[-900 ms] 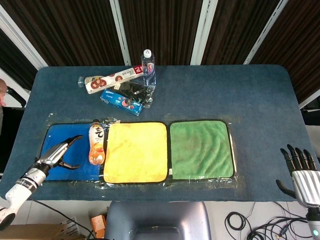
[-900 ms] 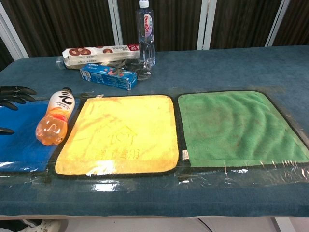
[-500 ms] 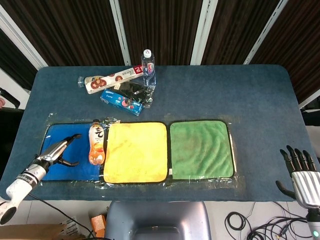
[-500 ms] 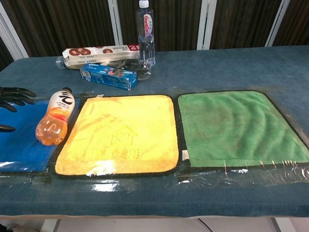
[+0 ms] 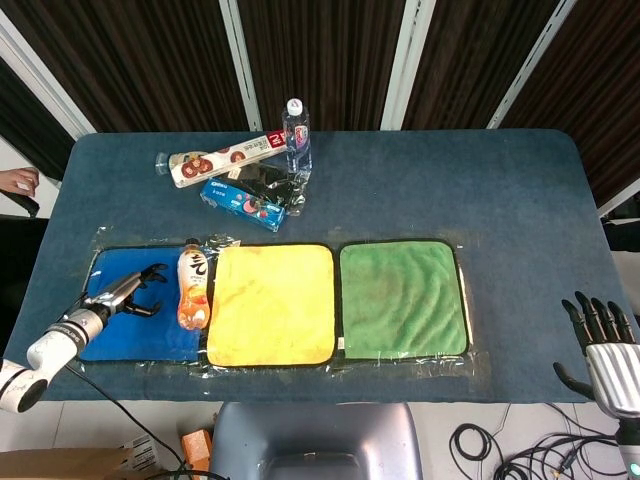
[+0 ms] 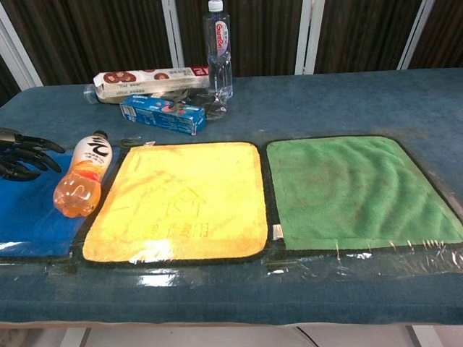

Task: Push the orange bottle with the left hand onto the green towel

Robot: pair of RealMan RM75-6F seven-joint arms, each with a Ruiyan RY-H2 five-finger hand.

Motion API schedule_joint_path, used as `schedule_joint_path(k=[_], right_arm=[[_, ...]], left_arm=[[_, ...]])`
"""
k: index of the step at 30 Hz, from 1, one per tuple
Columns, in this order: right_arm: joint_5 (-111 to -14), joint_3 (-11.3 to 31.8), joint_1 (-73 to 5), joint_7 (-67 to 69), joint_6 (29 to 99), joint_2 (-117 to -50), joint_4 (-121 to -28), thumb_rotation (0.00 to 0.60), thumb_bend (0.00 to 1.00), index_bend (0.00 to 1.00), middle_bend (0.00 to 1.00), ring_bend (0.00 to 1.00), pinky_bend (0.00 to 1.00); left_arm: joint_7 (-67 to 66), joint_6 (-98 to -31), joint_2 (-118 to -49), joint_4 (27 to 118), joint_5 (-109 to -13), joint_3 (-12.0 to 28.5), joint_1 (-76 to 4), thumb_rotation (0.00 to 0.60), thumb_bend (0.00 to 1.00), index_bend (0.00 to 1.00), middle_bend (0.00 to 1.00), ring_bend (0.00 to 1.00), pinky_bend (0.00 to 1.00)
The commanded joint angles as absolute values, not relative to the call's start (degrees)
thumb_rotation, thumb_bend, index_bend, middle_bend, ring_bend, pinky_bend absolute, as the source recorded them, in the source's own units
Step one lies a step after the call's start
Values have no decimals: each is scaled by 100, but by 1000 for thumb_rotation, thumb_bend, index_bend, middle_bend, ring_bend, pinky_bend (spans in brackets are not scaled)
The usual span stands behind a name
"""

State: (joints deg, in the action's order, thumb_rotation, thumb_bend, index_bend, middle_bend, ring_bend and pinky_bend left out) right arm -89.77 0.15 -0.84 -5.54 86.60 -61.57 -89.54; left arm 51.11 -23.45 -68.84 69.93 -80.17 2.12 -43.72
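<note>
The orange bottle (image 5: 193, 290) (image 6: 82, 181) lies on its side at the seam between the blue towel (image 5: 120, 330) and the yellow towel (image 5: 272, 303). Its cap points to the table's far side. My left hand (image 5: 125, 293) (image 6: 22, 157) hovers over the blue towel just left of the bottle, fingers apart and pointing at it, with a small gap between them and the bottle. The green towel (image 5: 402, 298) (image 6: 354, 189) lies flat to the right of the yellow one. My right hand (image 5: 603, 335) hangs open off the table's near right corner.
At the back left stand a clear water bottle (image 5: 296, 135), a long snack box (image 5: 220, 160), a blue biscuit box (image 5: 243, 203) and a dark wrapper (image 5: 268, 182). Clear plastic sheeting runs under the three towels. A person's hand (image 5: 18, 181) shows at the far left edge.
My left hand has turned and its fingers have closed a little, while the forearm dropped lower. The bottle has not moved. The right hand is still.
</note>
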Motion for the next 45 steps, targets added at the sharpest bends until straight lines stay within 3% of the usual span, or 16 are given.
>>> schedule_joint_path(k=[1,12,24,31,40,45], right_arm=[[-8970,21,-90,-557,8651,-6157,-8954,600,168,0,8,0,0],[-8942,34,-93,-541,8635,-6155,-8945,600,168,0,8,0,0],[-8964,18,-101,-503,8609,-6132,-8950,600,168,0,8,0,0],[-8978,12,-82,-448,8640,-6113,-8930,600,168,0,8,0,0],[-9052,-18,-73,-422,8668,-6104,-8921,600,168,0,8,0,0],[-9098,-40,-60,-408,8693,-6102,-8922,600,168,0,8,0,0]], left_arm=[[5475,-2230,-6938,6934,-8165,280,-4487,559,463,106,208,127,202],[6540,-2059,-6951,7005,-8695,199,-4781,541,483,106,214,131,207],[7509,-2560,-6985,6949,-9244,-158,-5085,538,487,106,210,134,253],[6958,-2339,-6725,7192,-9058,-355,-5175,535,480,106,193,130,366],[5612,-1817,-6262,7936,-8271,-388,-5205,535,483,105,231,242,519],[5160,-1790,-6119,8213,-7934,-298,-5173,539,485,105,238,252,537]])
